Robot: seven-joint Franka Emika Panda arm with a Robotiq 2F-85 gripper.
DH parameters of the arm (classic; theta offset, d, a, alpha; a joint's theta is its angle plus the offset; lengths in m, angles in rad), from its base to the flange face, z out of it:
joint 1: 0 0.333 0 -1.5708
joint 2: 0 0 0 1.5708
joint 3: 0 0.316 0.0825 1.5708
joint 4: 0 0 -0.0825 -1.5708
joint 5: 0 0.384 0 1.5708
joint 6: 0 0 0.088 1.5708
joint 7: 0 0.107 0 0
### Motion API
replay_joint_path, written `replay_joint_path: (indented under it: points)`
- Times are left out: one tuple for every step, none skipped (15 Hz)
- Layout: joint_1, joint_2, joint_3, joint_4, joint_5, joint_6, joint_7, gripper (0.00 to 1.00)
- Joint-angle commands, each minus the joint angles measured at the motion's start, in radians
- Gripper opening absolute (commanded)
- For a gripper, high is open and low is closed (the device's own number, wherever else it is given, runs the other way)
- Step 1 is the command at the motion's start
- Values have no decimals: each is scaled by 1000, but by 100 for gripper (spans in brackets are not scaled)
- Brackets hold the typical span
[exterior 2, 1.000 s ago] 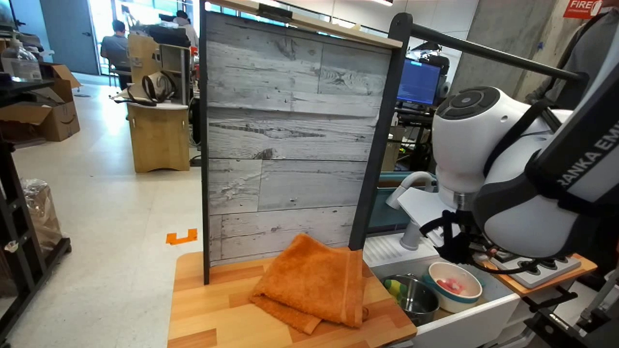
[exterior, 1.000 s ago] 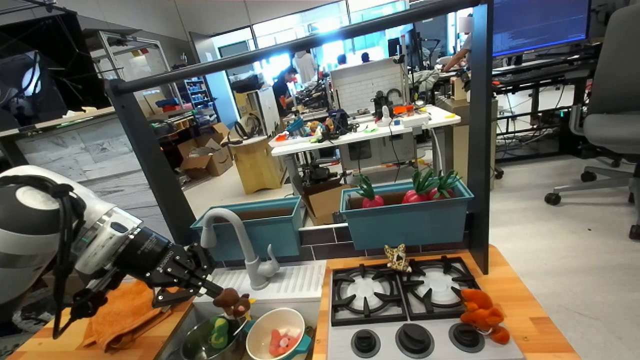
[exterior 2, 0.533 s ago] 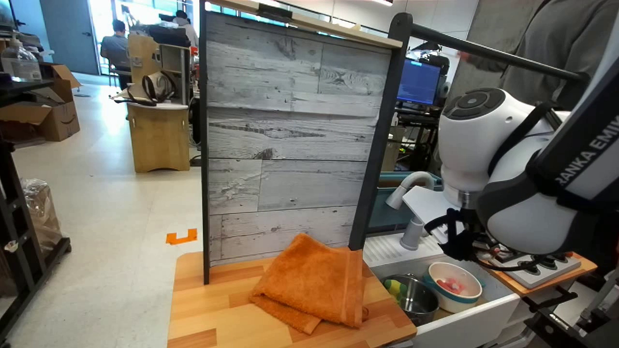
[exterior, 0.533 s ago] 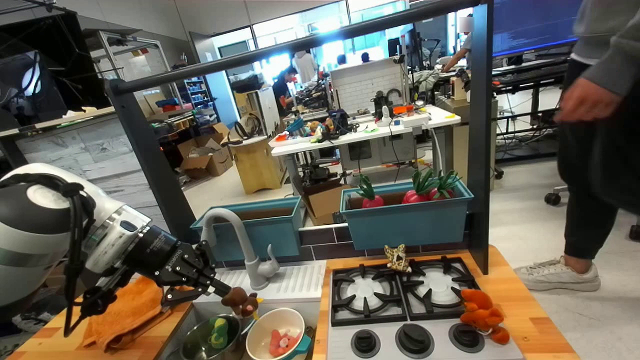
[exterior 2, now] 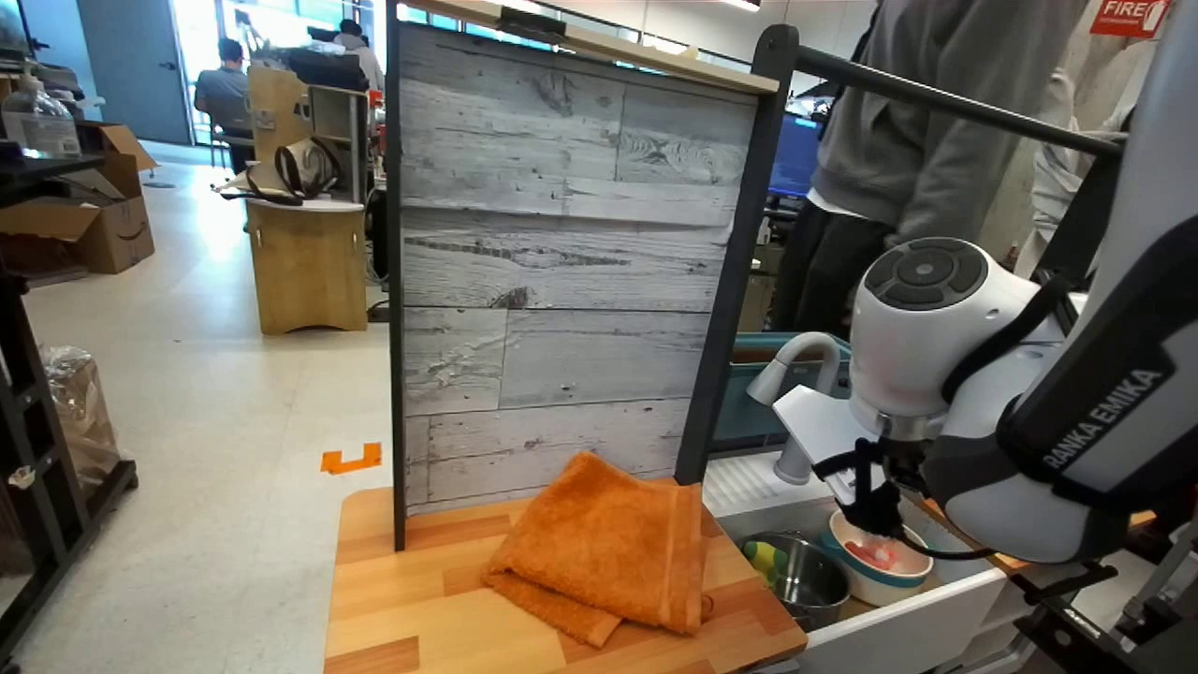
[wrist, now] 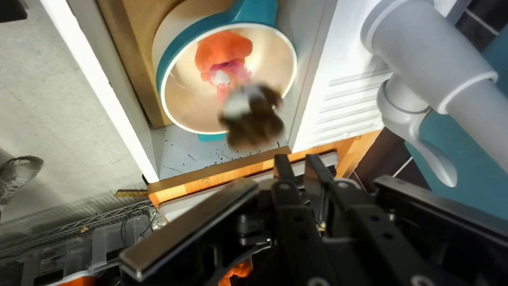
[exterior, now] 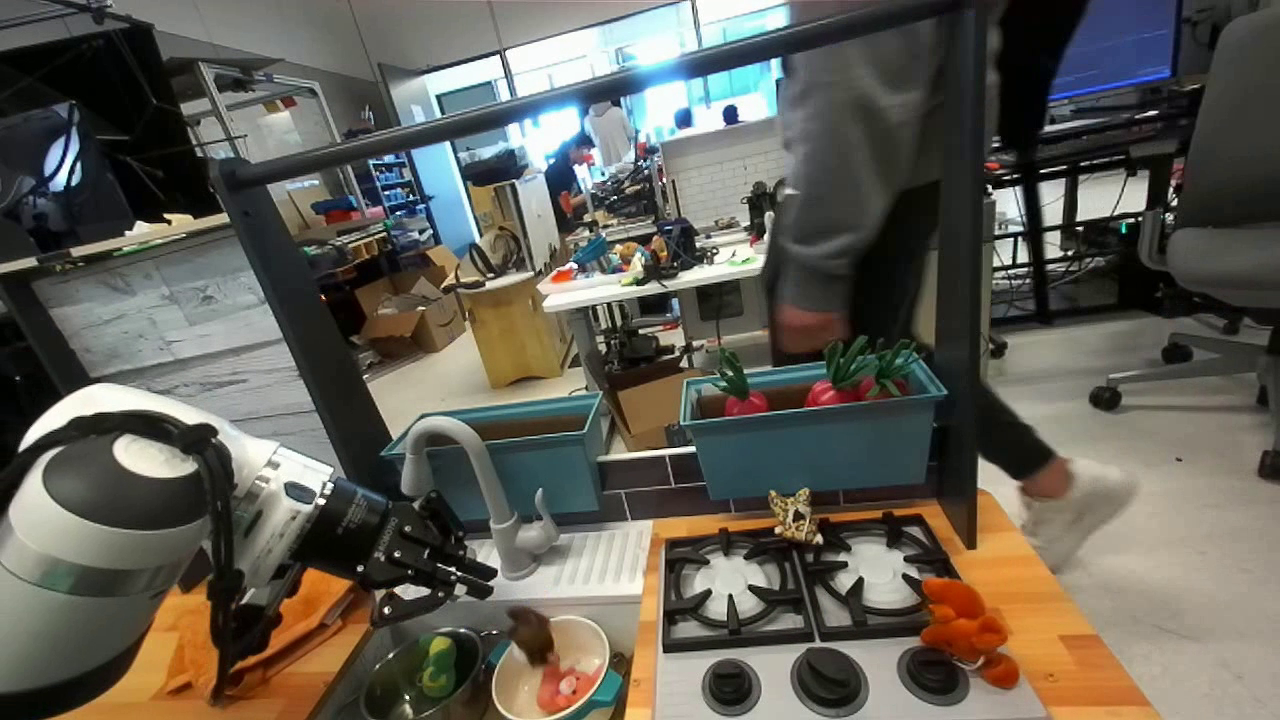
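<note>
In the wrist view, the gripper [wrist: 299, 161] is seen with its two fingers held a little apart, and only a thin gap is left between them. A brown toy [wrist: 256, 121] is shown as a blur, clear of the fingertips and over the rim of a white bowl [wrist: 186, 99]; whether the bowl is touched by it cannot be told. A pink toy [wrist: 224, 45] is held inside the bowl. The bowl is set in the sink [exterior: 620, 615], near the edge by the stove [exterior: 776, 665]. A metal pot [exterior 2: 816, 608], with a green toy [exterior: 438, 668] in it, is set near the edge by the wooden tabletop [exterior 2: 412, 599], where an orange towel [exterior 2: 604, 543] is laid. A spotted toy [exterior: 795, 517] is propped at the stove's back edge, and an orange toy [exterior: 960, 632] is placed at the edge farthest from the sink.
</note>
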State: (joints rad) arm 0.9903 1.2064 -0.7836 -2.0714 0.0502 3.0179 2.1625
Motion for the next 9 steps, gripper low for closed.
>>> replay_joint_path:
  points:
    - [4, 7, 0, 4, 34, -3, -27, 23]
    - [20, 7, -11, -1, 25, -27, -34, 53]
    - [44, 9, -31, -12, 16, -40, -42, 53]
    - [81, 6, -67, -37, 9, -57, -47, 55]
    - [109, 2, -104, -60, 6, -66, -53, 60]
    - [125, -13, -138, -79, 6, -100, -60, 69]
    - [142, -6, -183, -88, 13, -131, -45, 75]
    - [145, -3, -220, -94, 19, -164, -31, 81]
    - [134, 1, -252, -91, 22, -206, -20, 90]
